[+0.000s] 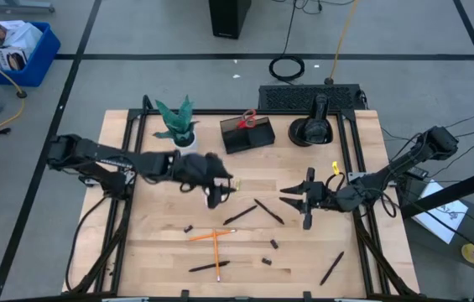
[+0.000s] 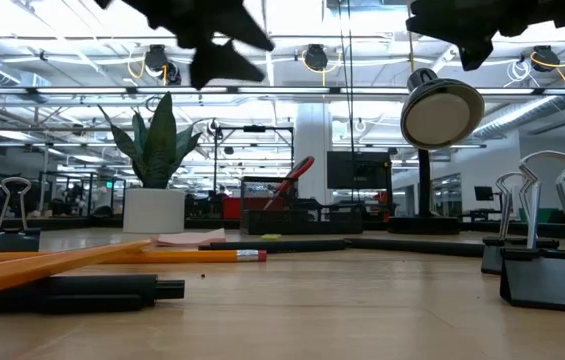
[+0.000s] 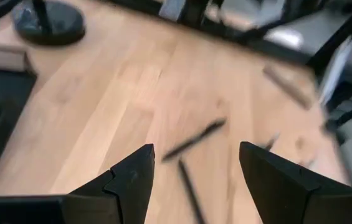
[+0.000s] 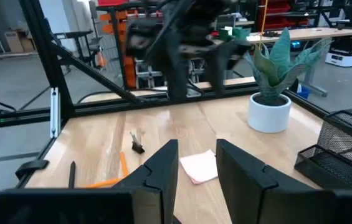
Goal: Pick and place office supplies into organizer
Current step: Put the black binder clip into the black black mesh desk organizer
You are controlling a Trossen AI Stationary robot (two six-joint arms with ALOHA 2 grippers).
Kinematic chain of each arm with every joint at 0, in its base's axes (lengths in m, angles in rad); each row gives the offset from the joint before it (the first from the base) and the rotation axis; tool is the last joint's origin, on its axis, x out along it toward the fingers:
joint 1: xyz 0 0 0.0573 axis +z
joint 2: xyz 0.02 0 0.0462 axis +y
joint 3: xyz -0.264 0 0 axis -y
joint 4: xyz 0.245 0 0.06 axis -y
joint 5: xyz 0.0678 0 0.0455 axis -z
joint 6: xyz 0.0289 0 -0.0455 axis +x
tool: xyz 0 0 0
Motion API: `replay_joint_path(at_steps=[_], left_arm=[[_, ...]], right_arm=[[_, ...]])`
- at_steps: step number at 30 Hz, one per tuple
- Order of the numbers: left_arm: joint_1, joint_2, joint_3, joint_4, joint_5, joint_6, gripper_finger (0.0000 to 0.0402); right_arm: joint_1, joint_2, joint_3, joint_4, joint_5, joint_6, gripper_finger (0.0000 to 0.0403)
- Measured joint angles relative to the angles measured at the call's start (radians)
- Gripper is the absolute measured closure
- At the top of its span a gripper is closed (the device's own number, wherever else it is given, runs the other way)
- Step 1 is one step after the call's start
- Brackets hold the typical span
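Wooden table at the front has loose things on it: an orange pencil, a black pen, another pen and little clips. A bit farther in, two more pens lie close together in the middle. The left gripper hangs over the table just beside those pens, up in the air and not touching anything. Its fingers stand wide apart with nothing between them, and the two pens show right under the gap. The right gripper waits on the other side of the pens, also up off the wood. Its fingers are only a little apart, and they hold nothing. A pink pad lies on the wood past them. I think the step now is going for the next pen. Next, the left gripper would need to drop down over one pen, line its fingers up across it, and squeeze. The pens lie near each other, so it could bump the second one. At the back of the table sits the organizer, a dark box with red scissors already standing in it. It is between the plant and a black round thing. Most of the things are not in the box yet.
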Motion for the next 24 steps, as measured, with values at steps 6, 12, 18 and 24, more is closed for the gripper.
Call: replay_joint_path(at_steps=[6,12,18,24], left_arm=[[-0.146,0.0,0.0,-0.166,-0.114,-0.093,0.0163],[-0.29,0.0,0.0,-0.379,-0.302,-0.356,0.0163],[-0.476,0.0,-0.054,-0.505,-0.451,-0.598,0.0163],[-0.615,0.0,-0.095,-0.51,-0.514,-0.749,0.0163]], right_arm=[[0.0,0.0,0.0,-0.002,0.0,-0.016,0.0303],[0.0,0.0,0.0,-0.002,0.0,-0.016,0.0303],[0.0,0.0,0.0,-0.005,0.001,-0.02,0.0303],[-0.013,0.0,0.0,-0.005,0.001,-0.031,0.0303]])
